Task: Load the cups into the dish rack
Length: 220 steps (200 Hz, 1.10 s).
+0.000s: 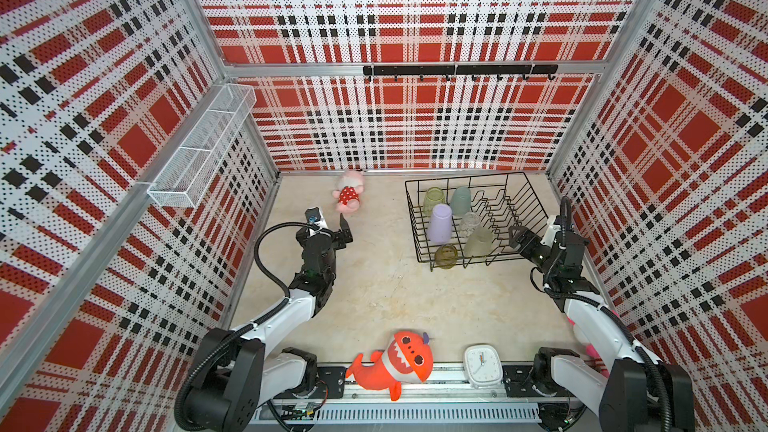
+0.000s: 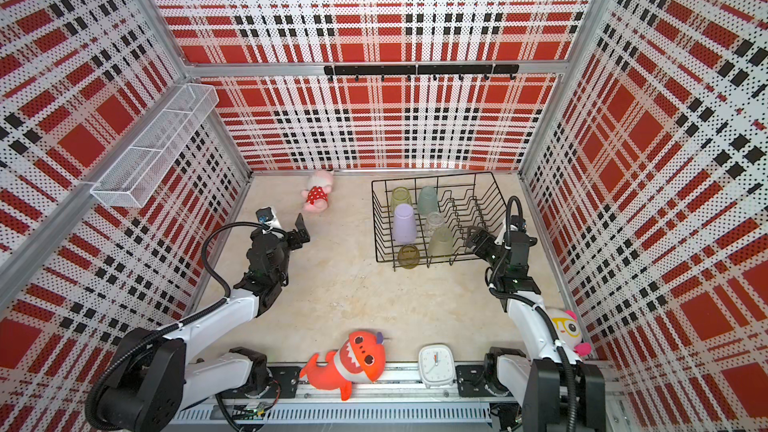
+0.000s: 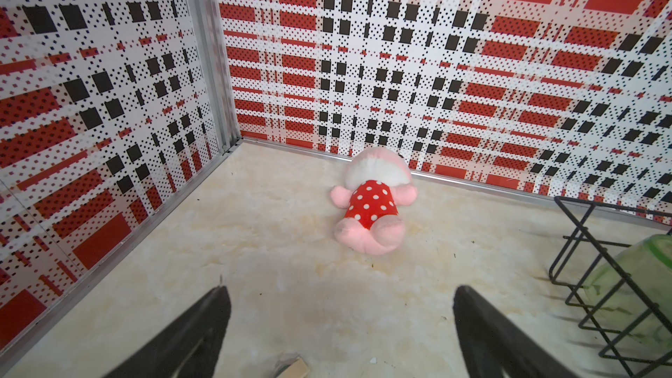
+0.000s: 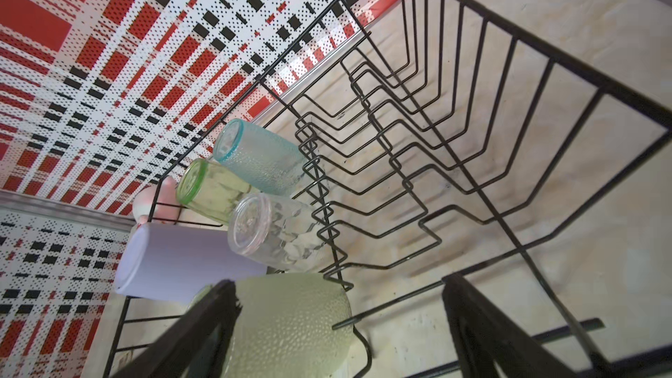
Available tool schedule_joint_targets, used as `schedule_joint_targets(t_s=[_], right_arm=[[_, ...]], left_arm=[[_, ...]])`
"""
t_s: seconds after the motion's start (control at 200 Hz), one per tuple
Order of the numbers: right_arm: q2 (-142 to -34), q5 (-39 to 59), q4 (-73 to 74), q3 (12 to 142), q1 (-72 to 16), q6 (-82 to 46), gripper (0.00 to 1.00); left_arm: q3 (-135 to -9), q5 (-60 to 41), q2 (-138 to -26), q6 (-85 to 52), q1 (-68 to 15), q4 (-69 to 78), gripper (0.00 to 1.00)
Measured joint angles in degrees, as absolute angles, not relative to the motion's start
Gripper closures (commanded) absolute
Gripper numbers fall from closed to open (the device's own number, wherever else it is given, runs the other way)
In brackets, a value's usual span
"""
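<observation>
The black wire dish rack [image 1: 469,176] [image 2: 432,178] stands at the back right of the table. Several cups sit upside down in its left part: translucent green [image 1: 433,198], pale teal [image 1: 460,199], lilac [image 1: 439,224], clear glass [image 1: 469,224], frosted yellow-green [image 1: 478,243] and short amber [image 1: 446,256]. My right gripper [image 1: 515,235] [image 4: 338,283] is open over the rack's front right. The frosted cup [image 4: 291,321] lies beside one finger, with a wide gap to the other finger. My left gripper [image 1: 341,231] [image 3: 341,289] is open and empty over bare table, left of the rack.
A pink plush in a red dotted dress [image 1: 349,198] lies near the back wall. An orange shark plush [image 1: 399,361] and a white square clock [image 1: 482,365] sit at the front edge. A white mesh basket [image 1: 203,147] hangs on the left wall and a black hook rail [image 1: 457,70] on the back wall.
</observation>
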<state>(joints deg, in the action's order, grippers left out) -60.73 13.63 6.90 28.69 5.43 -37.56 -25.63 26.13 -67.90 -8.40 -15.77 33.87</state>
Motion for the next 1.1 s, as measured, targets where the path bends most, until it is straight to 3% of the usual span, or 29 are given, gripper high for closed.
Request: schedule_joint_targets(t_s=[0.686,1.102], right_arm=[[-56.4,7.92,-20.58,36.69,6.04,-32.82,0.0],[-62.17,15.38,-18.11,38.74,6.2,-35.11,0.0]], left_arm=[[-24.67,26.04,-67.9,-8.47,-15.4,34.81,0.02],[-23.77,24.75,-68.16,-8.75,-15.33,35.66,0.02]])
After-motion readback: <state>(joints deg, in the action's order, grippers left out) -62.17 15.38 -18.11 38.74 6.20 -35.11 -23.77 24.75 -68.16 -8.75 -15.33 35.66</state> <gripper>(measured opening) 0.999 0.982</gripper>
